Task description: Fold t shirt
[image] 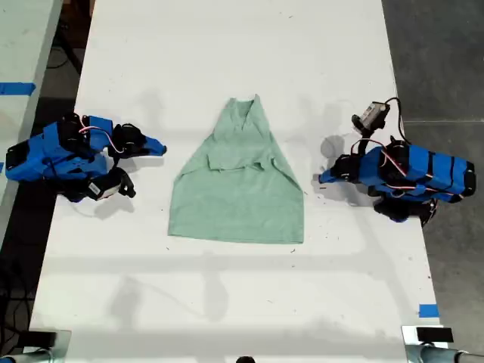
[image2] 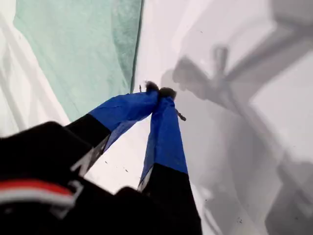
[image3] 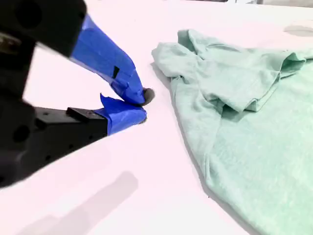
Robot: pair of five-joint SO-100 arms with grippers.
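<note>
The pale mint-green t shirt (image: 238, 189) lies flat in the middle of the white table (image: 227, 45), hem toward the near edge, with both sleeves folded in over its chest. My first gripper (image: 321, 179) (image2: 159, 90) is shut on nothing, just off the t shirt (image2: 78, 49) and its straight side edge, on the exterior view's right. My second gripper (image: 160, 148) (image3: 142, 105) is also shut and empty, over bare table a short gap from the t shirt (image3: 244, 122) near a folded sleeve, on the exterior view's left.
The table's side edges pass beneath both arms. Dark floor lies beyond the exterior view's right edge, and a second pale surface with blue tape (image: 15, 88) sits at its left. A blue tape mark (image: 428, 310) is near the front corner on the exterior view's right.
</note>
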